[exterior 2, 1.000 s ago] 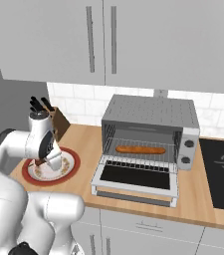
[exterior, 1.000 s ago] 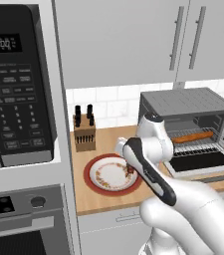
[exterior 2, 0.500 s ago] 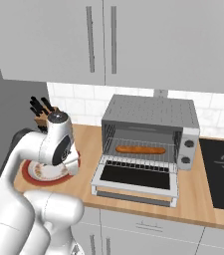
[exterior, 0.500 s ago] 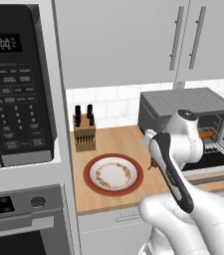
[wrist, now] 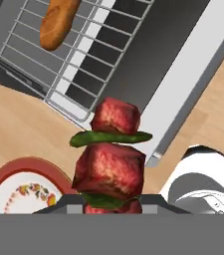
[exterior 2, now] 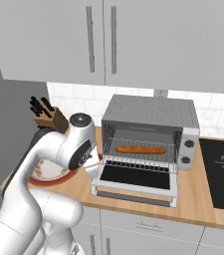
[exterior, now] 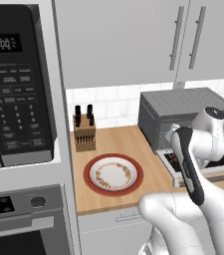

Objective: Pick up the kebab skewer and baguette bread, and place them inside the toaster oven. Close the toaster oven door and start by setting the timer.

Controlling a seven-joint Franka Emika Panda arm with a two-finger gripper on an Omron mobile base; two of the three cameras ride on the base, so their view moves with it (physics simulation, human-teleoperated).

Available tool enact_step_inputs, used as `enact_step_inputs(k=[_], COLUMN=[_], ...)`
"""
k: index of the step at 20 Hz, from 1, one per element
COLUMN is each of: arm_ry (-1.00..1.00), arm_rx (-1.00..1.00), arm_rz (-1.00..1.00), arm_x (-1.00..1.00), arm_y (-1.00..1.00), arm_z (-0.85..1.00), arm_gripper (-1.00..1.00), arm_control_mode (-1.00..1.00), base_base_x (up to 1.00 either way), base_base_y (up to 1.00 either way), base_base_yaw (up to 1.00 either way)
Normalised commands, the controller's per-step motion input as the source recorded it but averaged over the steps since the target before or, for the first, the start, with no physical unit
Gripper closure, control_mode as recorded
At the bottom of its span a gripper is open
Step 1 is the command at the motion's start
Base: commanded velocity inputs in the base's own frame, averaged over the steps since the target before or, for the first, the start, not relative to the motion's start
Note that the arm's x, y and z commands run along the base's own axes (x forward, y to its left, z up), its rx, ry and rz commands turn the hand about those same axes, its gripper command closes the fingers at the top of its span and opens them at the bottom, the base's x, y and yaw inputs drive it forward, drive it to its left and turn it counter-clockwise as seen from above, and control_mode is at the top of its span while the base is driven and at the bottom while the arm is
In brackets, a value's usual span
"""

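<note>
**Skewer in my grip, just short of the oven's open door**

My pincer (wrist: 111, 211) is clamped on the skewer (wrist: 111, 154); its tips are hidden under the meat in the hand view, but the stick stands straight up from between them with three red-brown chunks and green slices threaded between. In the right base view the pincer (exterior 2: 94, 162) sits at the left front corner of the oven, with a bit of the skewer's red showing at its edge.

Just under and behind my pincer lies the wooden tabletop (wrist: 19, 129). The red-rimmed plate (wrist: 14, 191) with its flowered middle is beside me on the side away from the oven, bare of food in the left base view (exterior: 112, 174).

Straight past the skewer's top is the oven door (exterior 2: 136, 178), dropped flat and open, its dark glass facing up and its pale frame nearest me. Beyond the door the wire rack (wrist: 78, 55) reaches into the oven (exterior 2: 151, 132), and the baguette (exterior 2: 140, 149) lies on that rack, lengthwise across the opening. The hand view catches one end of it at the far side of the rack.

Farther off, against the tiled wall, a knife block (exterior: 84, 134) stands behind the plate. A black microwave (exterior: 16, 84) sits in the tall unit left of the counter.
</note>
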Motion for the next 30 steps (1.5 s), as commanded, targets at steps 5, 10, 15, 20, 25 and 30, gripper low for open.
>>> enact_step_inputs(k=[5,10,15,20,25,30], arm_ry=[0.00,0.00,0.00,0.00,0.00,0.00], arm_rx=[0.00,0.00,0.00,0.00,0.00,0.00], arm_rz=[-0.10,-0.05,0.00,0.00,0.00,-0.01], arm_x=[0.00,0.12,0.36,0.39,0.39,0.24], arm_y=[-0.71,-0.60,-0.41,-0.29,-0.21,-0.24], arm_z=[0.05,0.11,0.02,0.00,0.00,-0.04], arm_gripper=[1.00,1.00,1.00,1.00,1.00,1.00], arm_control_mode=[-1.00,-1.00,-1.00,-1.00,-1.00,-1.00], base_base_x=[0.00,0.00,0.00,0.00,0.00,0.00], base_base_y=[0.00,0.00,0.00,0.00,0.00,0.00], base_base_yaw=[0.00,0.00,0.00,0.00,0.00,0.00])
